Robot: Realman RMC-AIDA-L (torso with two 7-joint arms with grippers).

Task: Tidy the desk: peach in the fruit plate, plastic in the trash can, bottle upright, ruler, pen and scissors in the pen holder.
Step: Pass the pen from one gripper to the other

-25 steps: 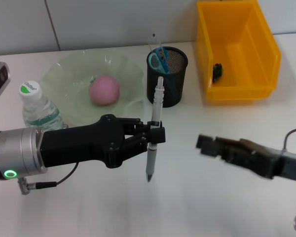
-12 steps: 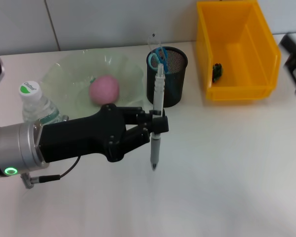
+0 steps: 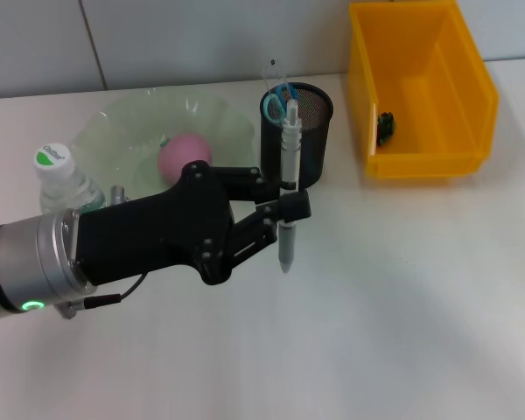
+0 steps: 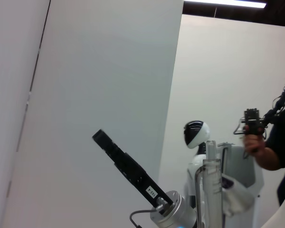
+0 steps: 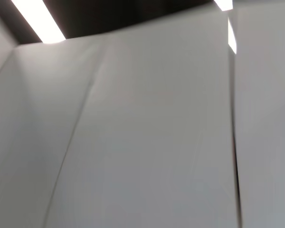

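desk [image 3: 402, 332]: white, edges cut off by frame.
left gripper [image 3: 289, 214]: over desk just before pen holder, fingers clamped on pen.
yellow bin [image 3: 420, 87]: small dark item inside, unidentifiable.
fruit plate [image 3: 122, 131]: peach [image 3: 179, 156] inside, partly hidden by gripper.
pen holder [image 3: 311, 144]: black mesh, scissors [image 3: 278, 103] inside.
bottle [image 3: 66, 188]: upright, lower part hidden behind arm.
pen [image 3: 287, 197]: near vertical, tip down, clear of desk.
right gripper: visible only in left wrist view.

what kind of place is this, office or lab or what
Most likely a robotics lab with a staged desk-tidying setup. The left gripper holds a pen over a white table, and the left wrist view shows a white humanoid robot and a person's hand with a handheld controller.
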